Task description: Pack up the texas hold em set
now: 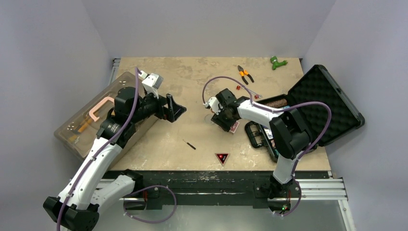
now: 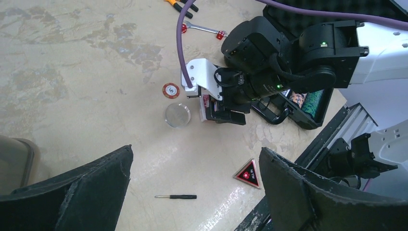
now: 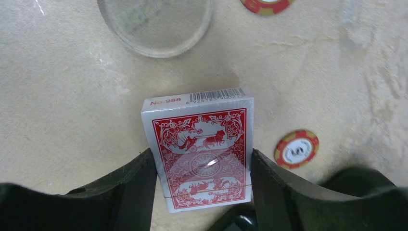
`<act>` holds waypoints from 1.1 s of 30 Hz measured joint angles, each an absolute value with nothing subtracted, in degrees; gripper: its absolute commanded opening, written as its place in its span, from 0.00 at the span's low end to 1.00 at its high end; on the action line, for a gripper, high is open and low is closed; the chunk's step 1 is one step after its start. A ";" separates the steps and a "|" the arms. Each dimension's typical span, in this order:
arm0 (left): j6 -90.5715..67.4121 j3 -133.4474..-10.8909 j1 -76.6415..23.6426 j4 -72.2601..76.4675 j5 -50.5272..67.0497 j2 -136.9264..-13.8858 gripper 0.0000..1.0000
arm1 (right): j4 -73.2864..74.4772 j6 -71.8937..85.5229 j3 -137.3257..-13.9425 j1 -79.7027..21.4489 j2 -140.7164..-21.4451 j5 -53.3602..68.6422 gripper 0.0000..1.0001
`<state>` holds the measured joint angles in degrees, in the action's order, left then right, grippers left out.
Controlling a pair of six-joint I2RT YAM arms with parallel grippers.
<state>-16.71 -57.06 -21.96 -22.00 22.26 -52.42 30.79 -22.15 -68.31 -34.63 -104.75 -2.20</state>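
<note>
The red card deck (image 3: 199, 144) lies on the table between my right gripper's (image 3: 202, 161) fingers, which press both its long sides. In the top view this gripper (image 1: 226, 121) is left of the open black foam-lined case (image 1: 320, 103), with the deck (image 1: 234, 126) under it. A red striped chip (image 3: 296, 148) lies right of the deck, another chip (image 3: 267, 4) farther off, and a clear round button (image 3: 155, 24) ahead. A triangular all-in button (image 1: 222, 158) lies near the front edge. My left gripper (image 1: 175, 108) is open and empty, raised above the table's left-middle.
The translucent brown toolbox with a pink handle (image 1: 96, 115) stands at the left. A small screwdriver (image 1: 189, 144) lies front-centre. Orange pliers (image 1: 245, 73), a green object (image 1: 277, 62) and red dice (image 2: 219, 34) lie at the back.
</note>
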 measured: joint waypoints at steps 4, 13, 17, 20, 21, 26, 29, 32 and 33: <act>-16.73 -57.06 -21.98 -22.02 22.28 -51.20 1.00 | 30.87 -21.61 -66.74 -34.70 -100.14 -5.45 0.30; -16.71 -57.06 -24.27 -22.09 22.13 -47.90 1.00 | 30.87 -19.53 -64.95 -34.87 -86.52 -22.74 0.30; -16.49 -57.06 -27.00 -22.39 21.34 -46.41 1.00 | 32.38 -19.16 -64.49 -34.37 -84.97 -32.95 0.28; -15.59 -57.06 -29.71 -23.07 19.84 -45.12 1.00 | 35.35 -17.98 -64.45 -31.62 -84.97 -38.15 0.27; -15.35 -57.06 -30.39 -23.40 19.31 -44.75 1.00 | 36.18 -17.65 -64.40 -30.30 -84.86 -39.11 0.26; -13.78 -57.08 -34.76 -25.17 14.87 -42.83 1.00 | 38.22 -18.87 -60.66 -20.45 -80.82 -41.39 0.21; -12.73 -57.08 -36.84 -25.76 12.69 -42.17 1.00 | 37.52 -23.38 -56.73 -16.99 -77.62 -41.67 0.21; -11.75 -57.08 -38.35 -26.30 10.44 -41.67 1.00 | 36.32 -27.31 -54.48 -13.26 -77.62 -40.62 0.21; -11.33 -57.08 -38.72 -26.50 9.69 -41.52 1.00 | 35.73 -28.27 -54.33 -11.75 -78.17 -39.77 0.21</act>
